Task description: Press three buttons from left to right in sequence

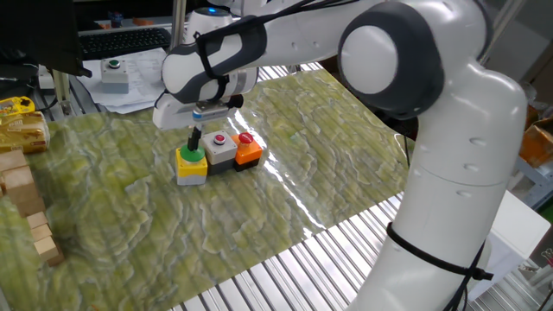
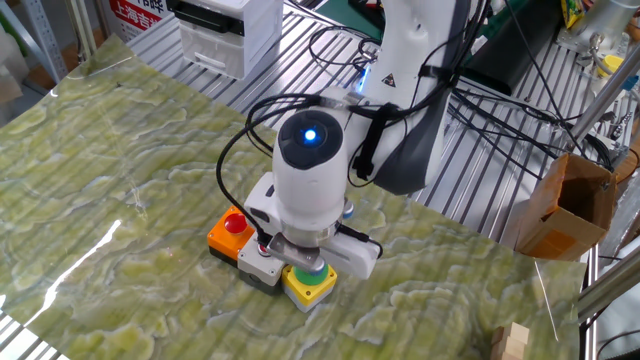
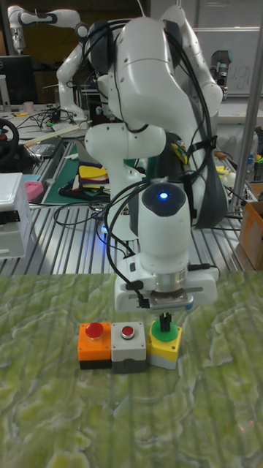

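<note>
Three buttons sit in a row on the green mat. The yellow box with the green cap [image 1: 191,163] [image 3: 165,344] is at one end, the grey box with a small red cap [image 1: 221,149] [image 3: 128,346] is in the middle, and the orange box with a red cap [image 1: 250,149] [image 2: 228,232] [image 3: 95,344] is at the other end. My gripper [image 1: 195,146] [image 3: 165,322] points straight down over the yellow box [image 2: 309,287]. Its black fingers are shut together, and their tips touch the green cap. In the other fixed view the wrist hides most of that cap.
A separate grey box with a green button [image 1: 114,73] rests on papers at the back, near a keyboard [image 1: 121,39]. Wooden blocks [image 1: 22,194] line one mat edge. A cardboard box [image 2: 570,205] and a white drawer unit [image 2: 225,30] stand off the mat on the metal slats.
</note>
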You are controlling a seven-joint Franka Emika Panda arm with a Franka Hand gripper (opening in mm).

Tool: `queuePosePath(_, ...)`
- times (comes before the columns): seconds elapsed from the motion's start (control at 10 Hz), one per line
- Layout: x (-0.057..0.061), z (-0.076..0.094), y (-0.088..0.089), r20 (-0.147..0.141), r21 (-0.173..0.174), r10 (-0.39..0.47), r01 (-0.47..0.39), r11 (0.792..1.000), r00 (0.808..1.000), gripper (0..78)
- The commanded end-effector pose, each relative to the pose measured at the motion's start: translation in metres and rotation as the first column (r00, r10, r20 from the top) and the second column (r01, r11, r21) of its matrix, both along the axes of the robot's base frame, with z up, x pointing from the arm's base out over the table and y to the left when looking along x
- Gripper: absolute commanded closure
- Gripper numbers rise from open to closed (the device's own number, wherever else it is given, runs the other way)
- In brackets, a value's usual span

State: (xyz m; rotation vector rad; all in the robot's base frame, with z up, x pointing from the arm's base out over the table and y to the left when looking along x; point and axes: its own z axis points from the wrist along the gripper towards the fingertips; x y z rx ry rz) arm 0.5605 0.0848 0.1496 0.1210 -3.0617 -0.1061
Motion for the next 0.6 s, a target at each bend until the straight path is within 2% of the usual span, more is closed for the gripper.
queuePosePath(0.1,0.003,-0.026,0.002,0.009,-0.002,0.008,-0.008,1.000,1.000,76.1)
queuePosePath(0.3,-0.006,-0.055,0.007,0.018,-0.004,0.004,-0.004,1.000,1.000,76.1)
queuePosePath(0.4,-0.008,-0.061,0.009,0.017,-0.010,0.000,0.000,1.000,1.000,76.1)
queuePosePath(0.5,-0.008,-0.057,0.008,0.015,-0.017,0.003,-0.002,1.000,1.000,76.1)
queuePosePath(0.6,-0.006,-0.039,0.007,0.005,-0.018,0.001,0.000,1.000,1.000,76.1)
